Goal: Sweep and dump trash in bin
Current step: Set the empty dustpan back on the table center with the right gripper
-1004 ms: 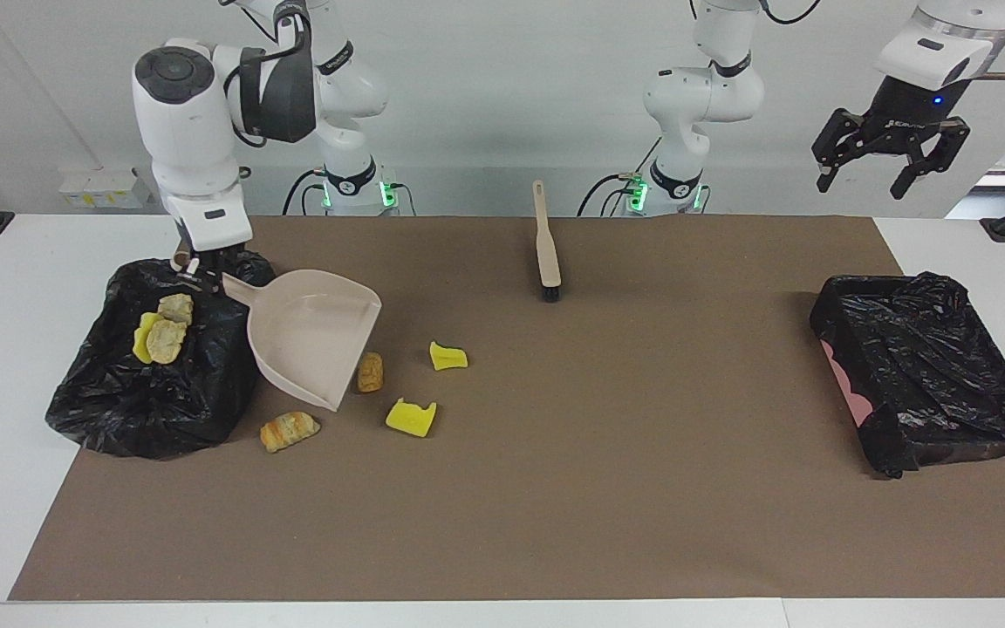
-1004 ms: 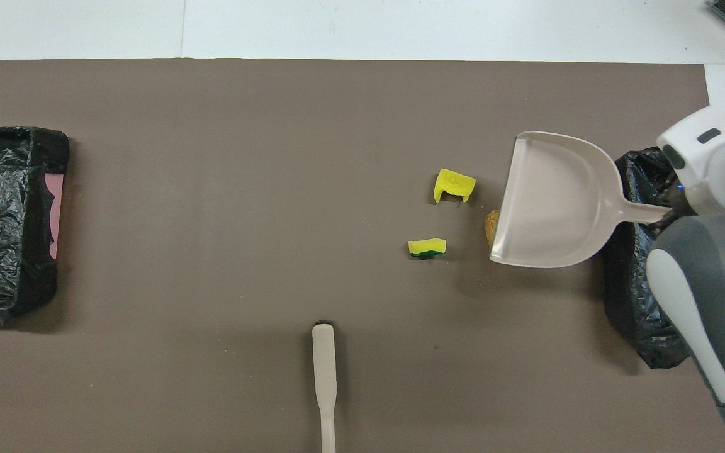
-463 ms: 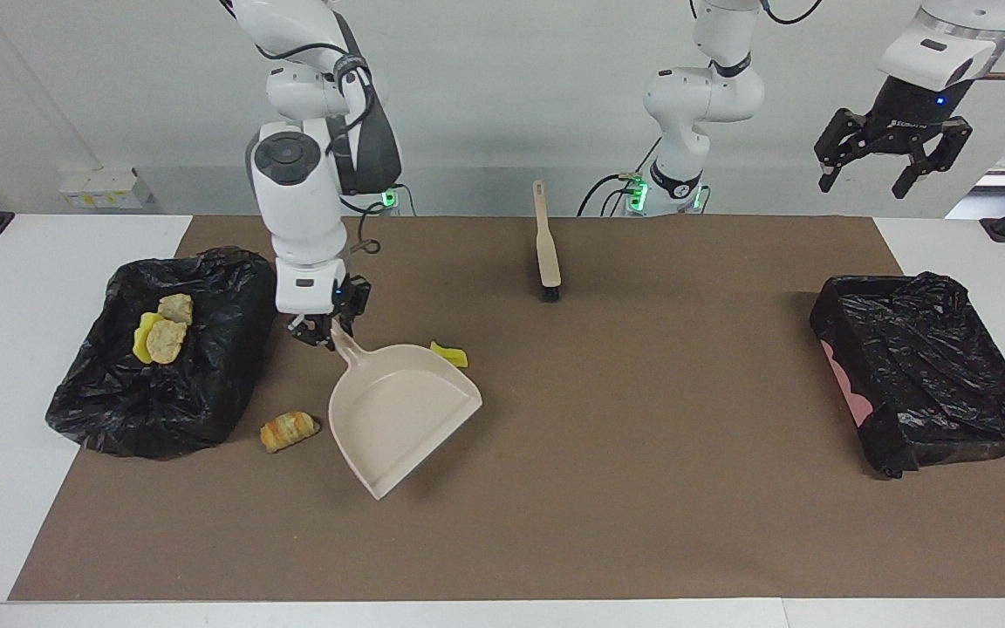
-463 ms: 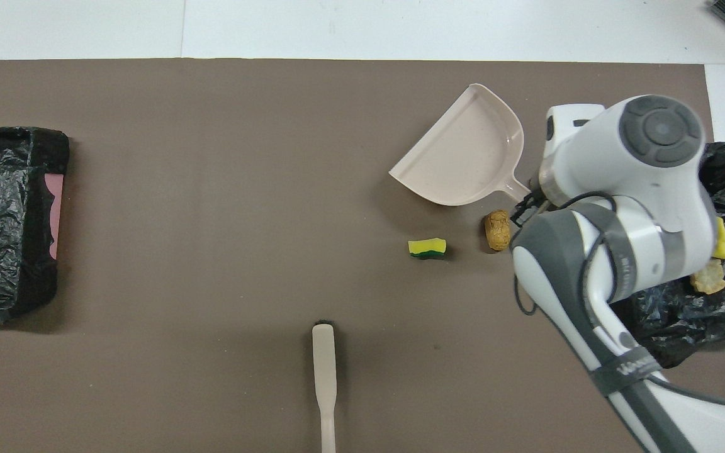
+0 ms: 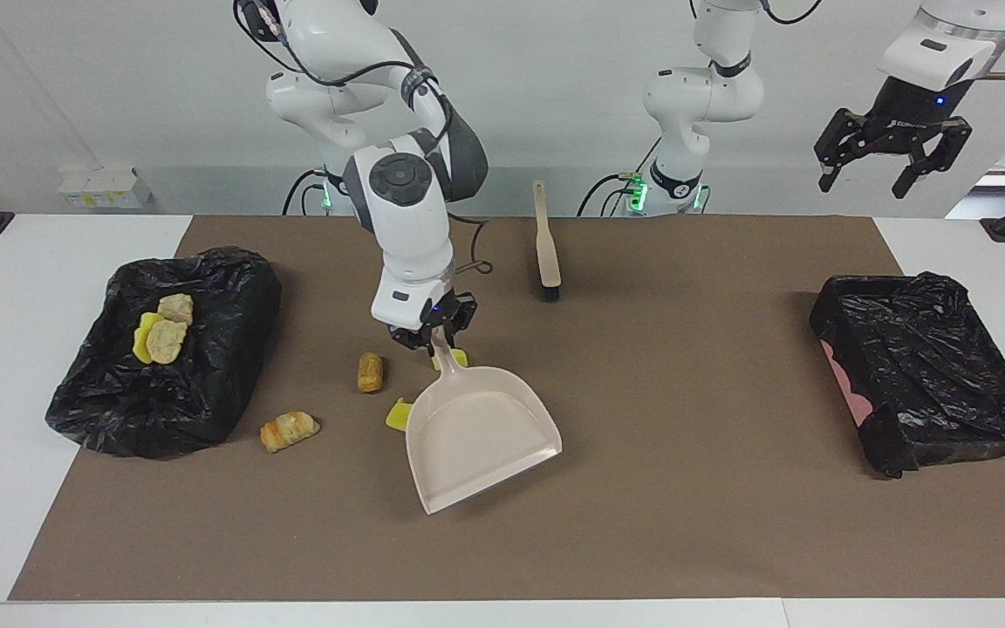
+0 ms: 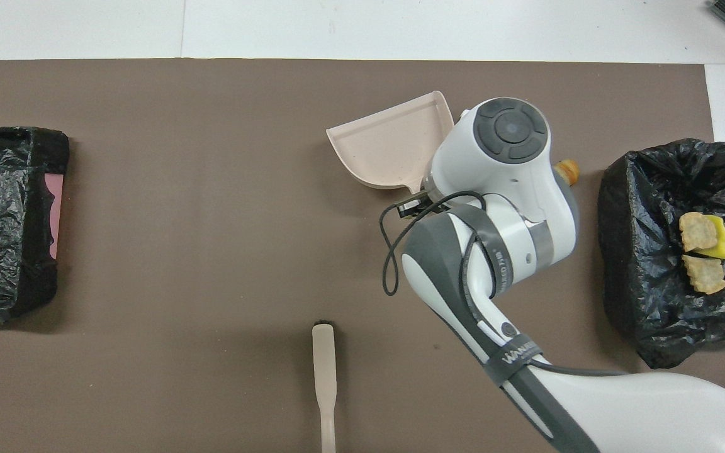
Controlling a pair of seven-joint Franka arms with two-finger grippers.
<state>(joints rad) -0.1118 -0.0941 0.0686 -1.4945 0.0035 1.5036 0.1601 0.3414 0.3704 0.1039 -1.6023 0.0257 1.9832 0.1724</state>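
dustpan: smooth matt plastic | bin liner: glossy crinkled plastic | mat: matt paper

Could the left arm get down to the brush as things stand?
Probably yes. The left gripper hangs open and empty, raised near its own end of the table. The brush lies bare on the mat, with the right gripper and dustpan well clear.

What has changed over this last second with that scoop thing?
The right gripper, shut on the dustpan handle, carried it from beside the trash-holding bin toward the table's middle, mouth turned away from the robots. The brush, loose trash and raised left gripper stayed put.
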